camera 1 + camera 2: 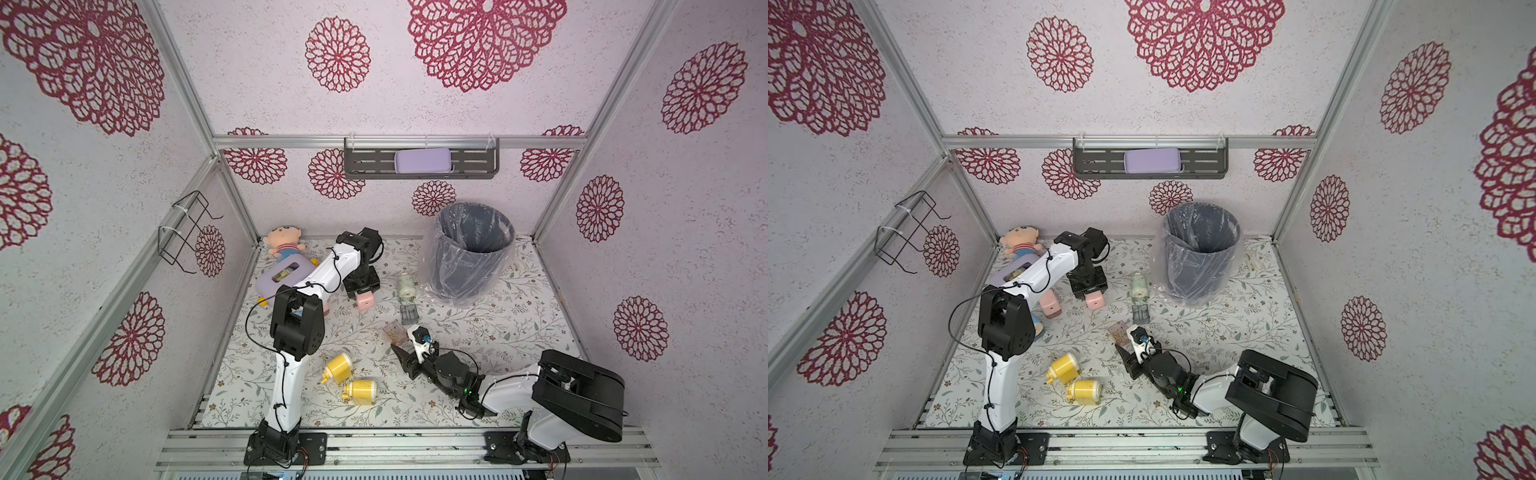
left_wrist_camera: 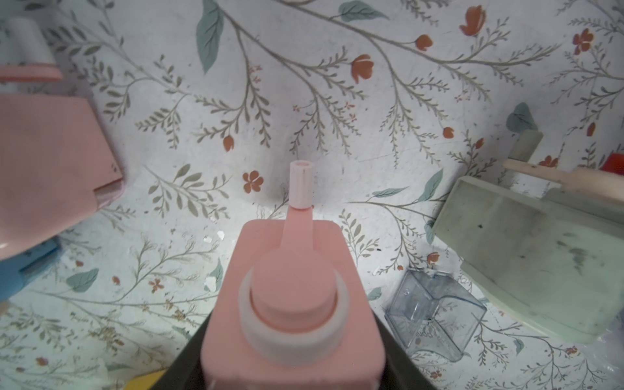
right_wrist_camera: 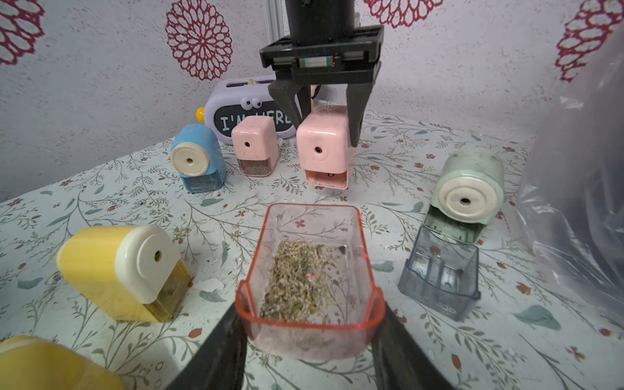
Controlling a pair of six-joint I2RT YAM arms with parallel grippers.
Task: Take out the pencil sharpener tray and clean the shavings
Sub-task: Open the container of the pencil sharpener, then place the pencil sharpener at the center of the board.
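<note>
Half the job looked done. The tray was out of the pink sharpener, whose slot at the base gaped empty in the right wrist view. The right gripper had its jaws closed partway on the near end of the tray, one finger on each side wall. A bed of shavings lay across the tray floor, so none had been tipped out yet. The tray hung clear of the tablecloth.

The left gripper came down from above with its fingers pinched on the pink sharpener's flanks, holding it upright above the cloth.

In a top view the tray sat near the middle of the table, with the pink sharpener between ten and eleven o'clock from it. The lined bin was at about one o'clock, well apart.

What was left, by my reading, was the carry to the bin, the tipping, and perhaps sliding the tray back in. A grey tray lay empty just beside the green sharpener (on the way to the bin, so worth skirting).
</note>
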